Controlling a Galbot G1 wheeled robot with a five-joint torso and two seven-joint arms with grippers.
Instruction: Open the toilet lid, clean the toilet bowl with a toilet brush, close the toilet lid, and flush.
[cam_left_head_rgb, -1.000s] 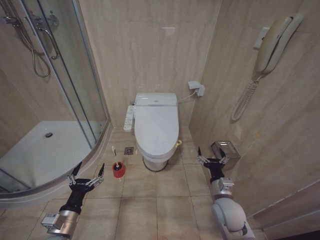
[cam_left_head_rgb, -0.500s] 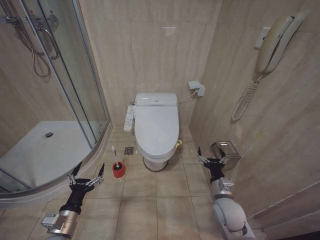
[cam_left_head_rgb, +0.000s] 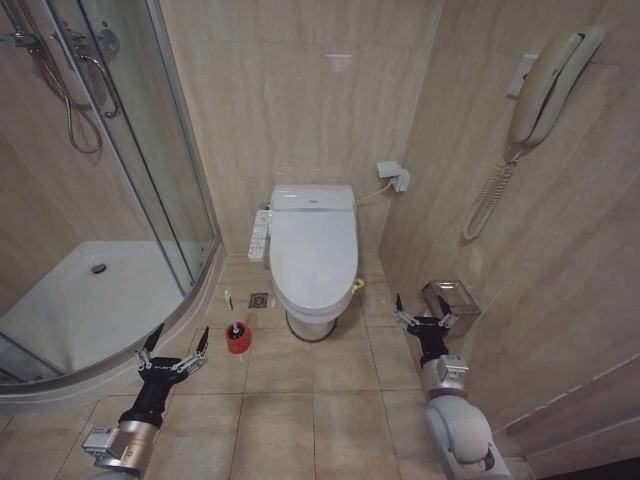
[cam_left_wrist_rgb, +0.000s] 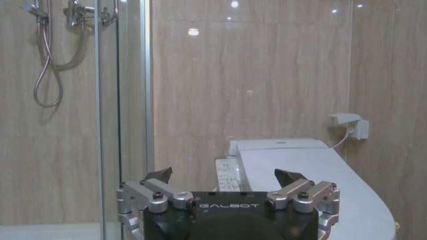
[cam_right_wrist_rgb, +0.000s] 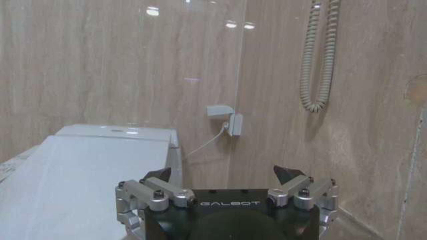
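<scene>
The white toilet lid (cam_left_head_rgb: 314, 248) lies shut over the toilet bowl (cam_left_head_rgb: 310, 322) against the back wall; it also shows as the toilet lid (cam_left_wrist_rgb: 313, 175) and the toilet lid (cam_right_wrist_rgb: 80, 180) in the wrist views. The toilet brush (cam_left_head_rgb: 229, 310) stands with its slim white handle upright in a red cup holder (cam_left_head_rgb: 237, 340) on the floor, left of the bowl. My left gripper (cam_left_head_rgb: 176, 343) hangs open low at the left, short of the holder, with nothing between its fingers. My right gripper (cam_left_head_rgb: 420, 309) is open and empty at the right of the bowl.
A glass shower enclosure with a curved white tray (cam_left_head_rgb: 85, 310) fills the left. A button panel (cam_left_head_rgb: 259, 236) runs along the toilet's left side. A wall phone (cam_left_head_rgb: 545, 85) and a metal bin (cam_left_head_rgb: 450, 300) are on the right. Tiled floor lies in front of the toilet.
</scene>
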